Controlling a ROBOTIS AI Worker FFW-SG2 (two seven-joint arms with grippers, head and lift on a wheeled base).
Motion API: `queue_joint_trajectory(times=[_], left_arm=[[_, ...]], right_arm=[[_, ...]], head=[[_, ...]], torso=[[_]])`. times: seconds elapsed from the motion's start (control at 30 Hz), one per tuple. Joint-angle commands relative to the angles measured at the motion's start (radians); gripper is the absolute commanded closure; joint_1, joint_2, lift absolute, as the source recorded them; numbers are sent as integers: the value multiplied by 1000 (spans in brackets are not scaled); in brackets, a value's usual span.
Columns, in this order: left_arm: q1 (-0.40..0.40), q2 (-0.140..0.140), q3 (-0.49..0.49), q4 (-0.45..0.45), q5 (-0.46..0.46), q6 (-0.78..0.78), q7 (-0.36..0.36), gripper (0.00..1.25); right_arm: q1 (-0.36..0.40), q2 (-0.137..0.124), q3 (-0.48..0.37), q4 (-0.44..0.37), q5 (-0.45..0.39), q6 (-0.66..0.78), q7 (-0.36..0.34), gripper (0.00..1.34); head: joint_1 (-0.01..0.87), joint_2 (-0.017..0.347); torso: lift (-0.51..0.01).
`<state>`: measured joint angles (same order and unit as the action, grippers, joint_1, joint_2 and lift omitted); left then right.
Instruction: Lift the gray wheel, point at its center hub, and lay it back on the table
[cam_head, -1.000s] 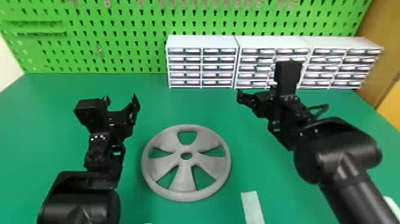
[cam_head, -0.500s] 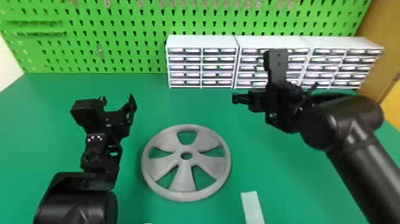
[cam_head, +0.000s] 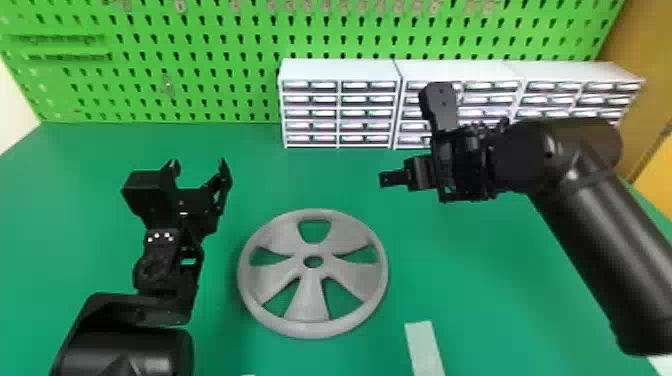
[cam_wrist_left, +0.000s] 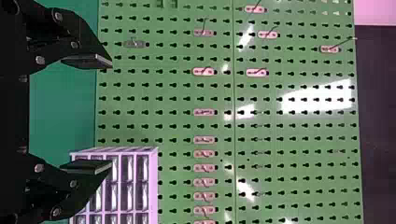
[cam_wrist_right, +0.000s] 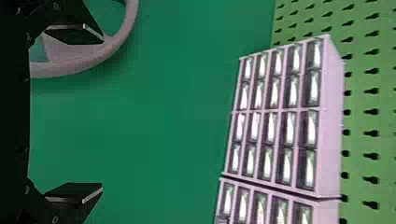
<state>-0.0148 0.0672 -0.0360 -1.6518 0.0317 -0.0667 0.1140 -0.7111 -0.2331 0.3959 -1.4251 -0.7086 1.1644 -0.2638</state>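
Three white drawer cabinets (cam_head: 338, 71) stand side by side against the green pegboard (cam_head: 200, 65), with a pale strip (cam_head: 423, 347) lying nearer.

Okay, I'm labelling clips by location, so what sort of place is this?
Probably a robotics workshop or lab bench: a green pegboard with hooks, small-drawer cabinets before it, and two black robot arms over the green table.

Gray wheel (cam_head: 306, 297), round with a broad rim, lying flat on the green table (cam_head: 500, 280), near six o'clock in the head view, center hub (cam_head: 313, 271) pierced by a small hole, five cutouts (one at twelve o'clock) between wide spokes.
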Motion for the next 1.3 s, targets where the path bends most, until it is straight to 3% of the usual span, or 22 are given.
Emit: queue_joint_trajectory(times=[0.0,0.17,0.47,1.27], left_arm=[[9,2,1,0,-4,-4,-1,490],[10,11,-13,0,-18,-4,1,492],[10,37,-36,0,-50,-4,1,492],[7,52,-48,-5,-67,-4,1,492]], right_arm=[[-37,20,3,86,-25,28,0,180],[-74,35,32,203,-66,20,0,182],[-116,43,78,318,-115,21,0,177],[-140,66,225,379,-195,6,0,176]], head=[[692,48],[692,48],[692,48],[692,48]], torso=[[-96],[-96],[-96],[-96]])
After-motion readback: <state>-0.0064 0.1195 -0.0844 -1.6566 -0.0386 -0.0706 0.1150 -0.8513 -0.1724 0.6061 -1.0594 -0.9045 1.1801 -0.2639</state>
